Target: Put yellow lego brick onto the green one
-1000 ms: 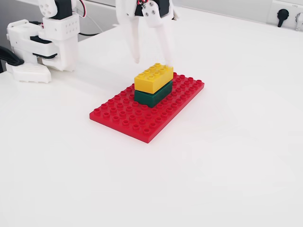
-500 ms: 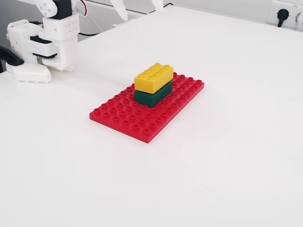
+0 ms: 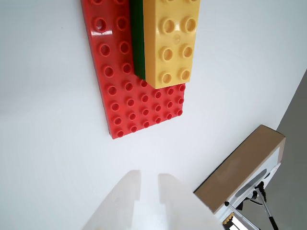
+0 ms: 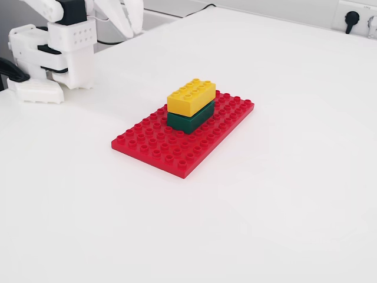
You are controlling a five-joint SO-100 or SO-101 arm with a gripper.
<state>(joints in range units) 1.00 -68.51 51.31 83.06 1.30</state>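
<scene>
You're looking at a plain white table (image 4: 283, 194), nothing on it but the stack and the arm's base (image 4: 53, 53) at the upper left of the fixed view. In the wrist view a tan-topped box with cables (image 3: 244, 177) sits at the lower right, well apart from the work.

Next down: the red baseplate (image 4: 177, 150), flat on the table, roughly mid-frame in the fixed view. The green one (image 4: 187, 119) stands on it, midway between the long edges. The yellow lego brick (image 4: 189, 96) sits on top of the green one, long axes aligned. In the wrist view the yellow lego brick (image 3: 170, 40) covers nearly all of it, leaving only a strip of the green one (image 3: 138, 43) down the left side, so you may have a slight sideways offset, or it's just camera angle. Can't tell which.

Gripper (image 3: 149, 184): wrist view shows the two white fingers at the bottom edge, a narrow gap between them, nothing in it. It's well clear of the stack.

My read: placement is done and you're at the retreat/park step. The next move needs no grasp, just a clean pull-away that doesn't sweep the stack. If you want certainty on seating, check that the yellow is pressed flush; from the fixed view it looks level.
</scene>
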